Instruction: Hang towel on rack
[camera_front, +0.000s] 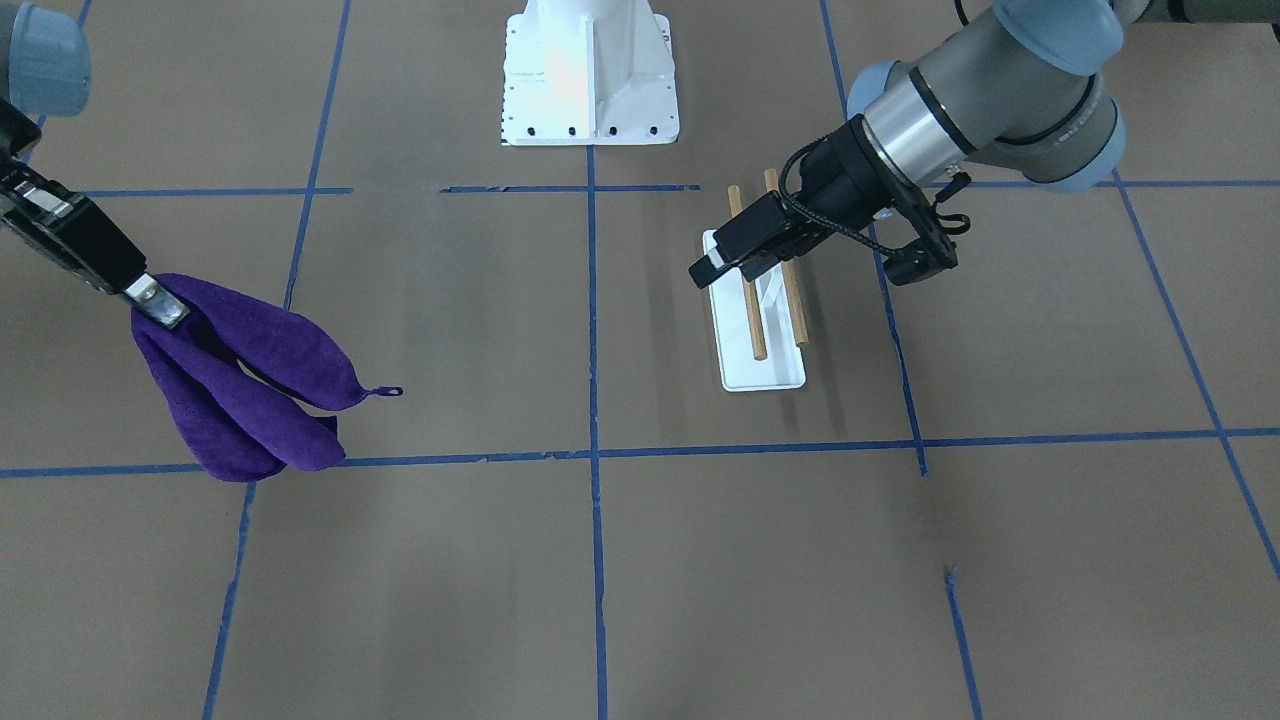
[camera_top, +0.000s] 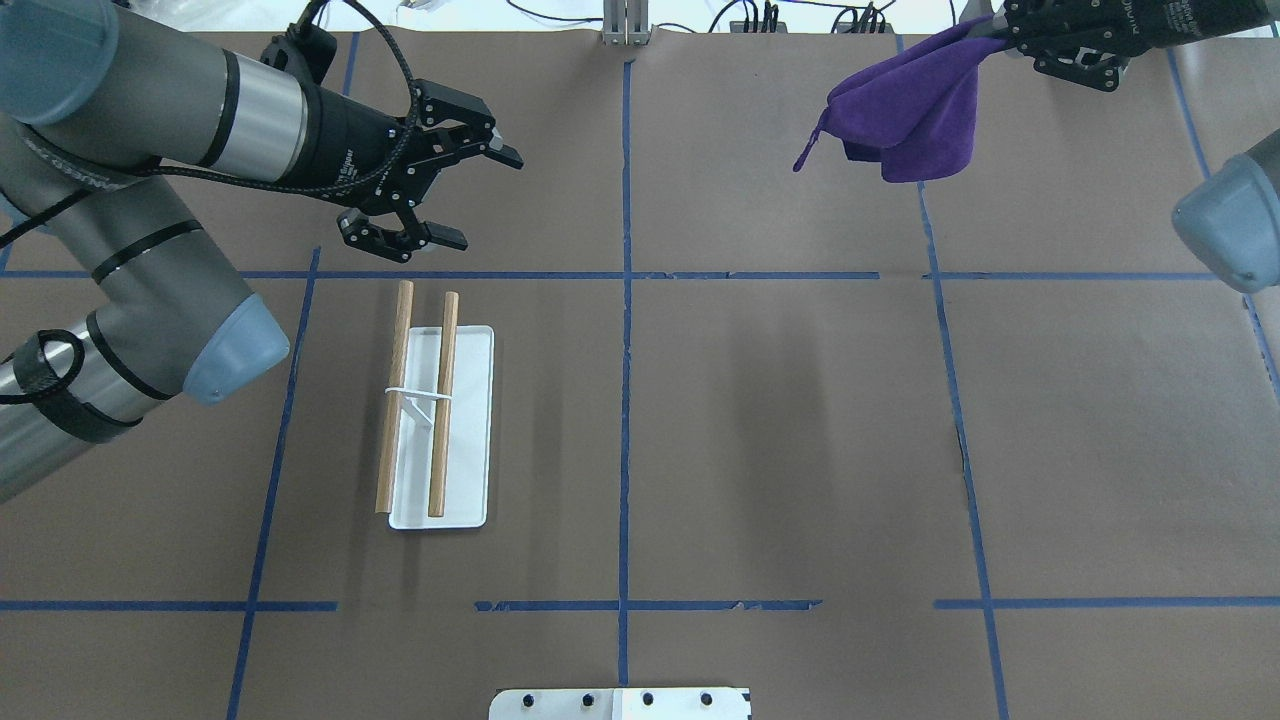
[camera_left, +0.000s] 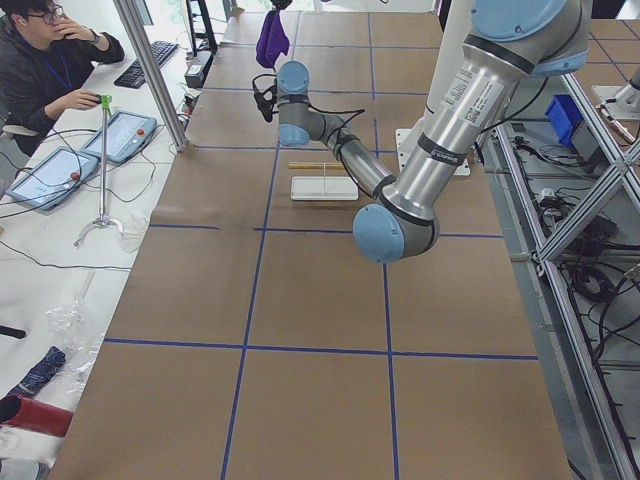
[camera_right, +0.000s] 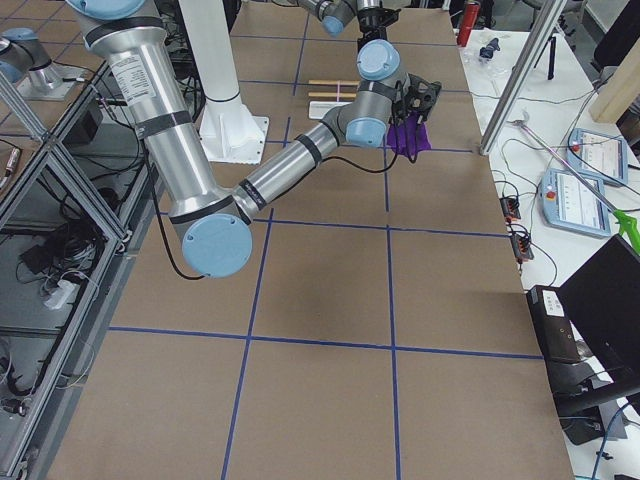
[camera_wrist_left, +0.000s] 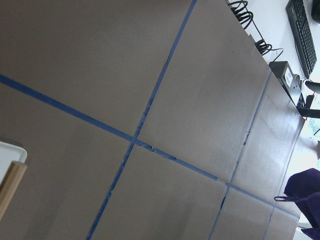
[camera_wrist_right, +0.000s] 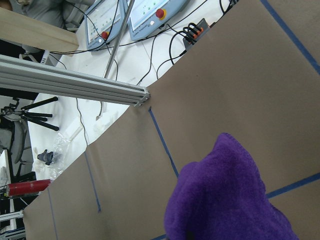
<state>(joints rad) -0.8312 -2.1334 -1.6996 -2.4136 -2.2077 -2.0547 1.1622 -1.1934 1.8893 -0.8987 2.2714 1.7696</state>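
One towel (camera_front: 215, 420), pinched in right jaws, dangling

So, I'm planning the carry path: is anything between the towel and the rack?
Nothing visible lies on the table between the towel, hanging from the right gripper, and the rack. But the left gripper hovers above the rack, jaws open, and could obstruct draping.

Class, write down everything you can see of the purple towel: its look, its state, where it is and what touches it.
The towel is a deep purple cloth that looks soft and fuzzy. It hangs bunched in long drooping folds from the right gripper, which pinches its top. Nothing else touches it, and it seems lifted off the table. A thin loop sticks out at one corner. It hangs well across the table from the rack.
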